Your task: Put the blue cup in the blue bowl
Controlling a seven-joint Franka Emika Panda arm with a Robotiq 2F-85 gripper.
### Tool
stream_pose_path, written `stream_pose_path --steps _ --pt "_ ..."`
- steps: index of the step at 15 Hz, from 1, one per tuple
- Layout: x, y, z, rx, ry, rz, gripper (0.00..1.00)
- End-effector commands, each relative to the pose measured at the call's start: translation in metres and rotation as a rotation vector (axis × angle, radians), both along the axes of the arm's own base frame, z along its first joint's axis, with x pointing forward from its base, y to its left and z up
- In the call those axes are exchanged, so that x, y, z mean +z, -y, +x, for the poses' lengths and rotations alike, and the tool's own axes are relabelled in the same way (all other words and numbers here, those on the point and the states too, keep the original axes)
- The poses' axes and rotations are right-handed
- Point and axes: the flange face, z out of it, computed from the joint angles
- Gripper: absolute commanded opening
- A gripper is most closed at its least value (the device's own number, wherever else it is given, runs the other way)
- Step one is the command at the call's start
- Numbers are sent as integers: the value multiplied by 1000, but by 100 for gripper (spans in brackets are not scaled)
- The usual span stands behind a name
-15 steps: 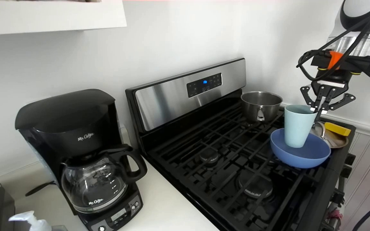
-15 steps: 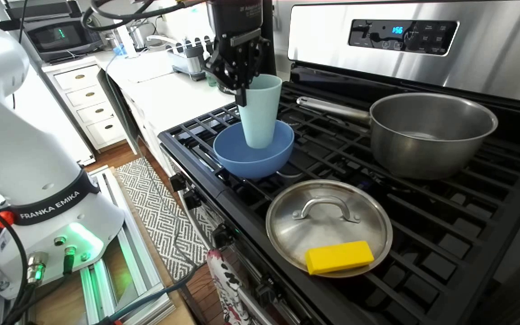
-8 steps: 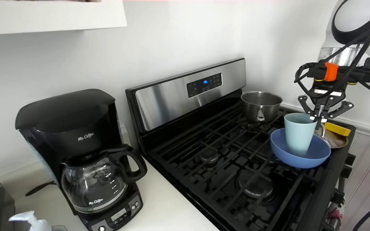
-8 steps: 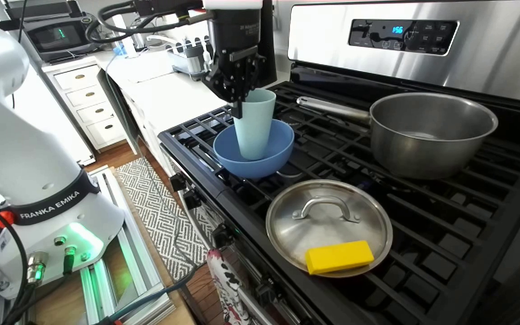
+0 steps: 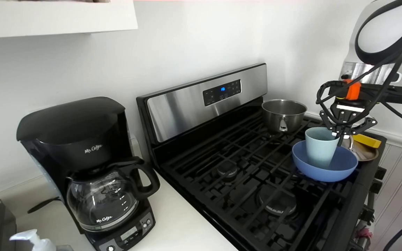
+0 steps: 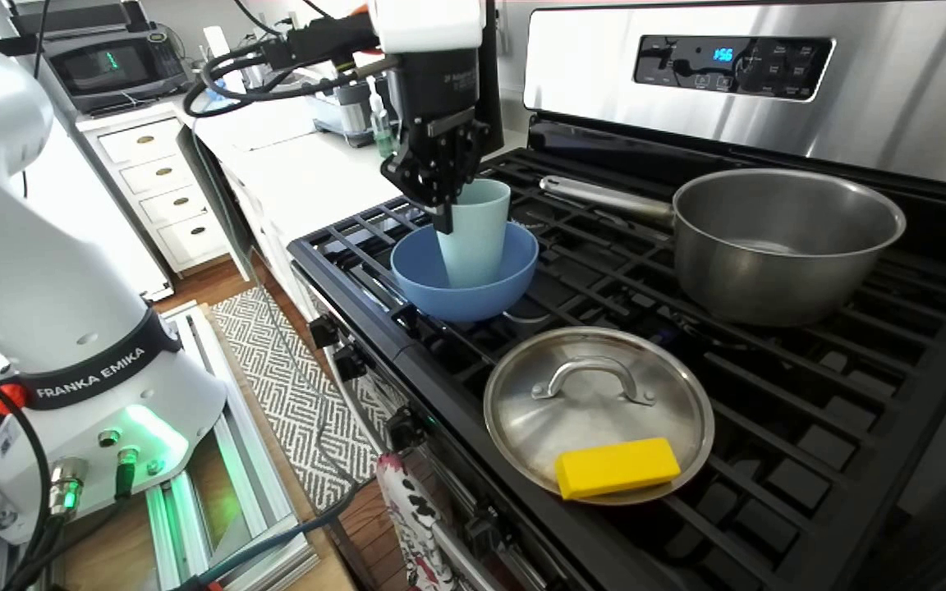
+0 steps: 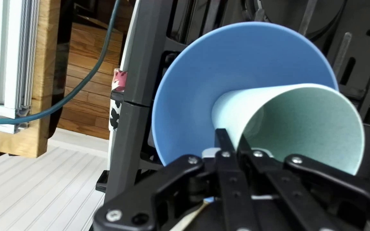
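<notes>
The pale blue-teal cup (image 5: 320, 150) stands nearly upright inside the blue bowl (image 5: 326, 175) in both exterior views, also seen as the cup (image 6: 473, 250) and the bowl (image 6: 466, 305). The cup's base is low in the bowl and appears to meet its inner floor. In the wrist view the cup (image 7: 310, 125) opens toward the camera above the bowl (image 7: 185, 102). My gripper (image 7: 233, 139) is shut on the cup's rim wall, one finger inside and one outside. It also shows at the rim in both exterior views (image 5: 338, 138) (image 6: 443, 220).
The bowl sits on the black stove grate (image 6: 769, 460) near its front edge. A steel lid (image 6: 522, 410) with a yellow block (image 6: 617, 468) lies beside it. A steel pot (image 6: 777, 271) with a handle stands further back. A coffee maker (image 5: 75, 132) is on the counter.
My gripper has moved down with the cup, lowering it deeper into the bowl. The bowl has shifted very slightly. The gripper has stayed shut on the cup.
</notes>
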Motion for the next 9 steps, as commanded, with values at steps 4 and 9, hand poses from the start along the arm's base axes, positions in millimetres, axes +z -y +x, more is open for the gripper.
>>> stream_pose_path --steps 4,9 --pt "-5 0 -4 -1 -8 11 1" --pt "-2 -5 -12 26 15 18 1"
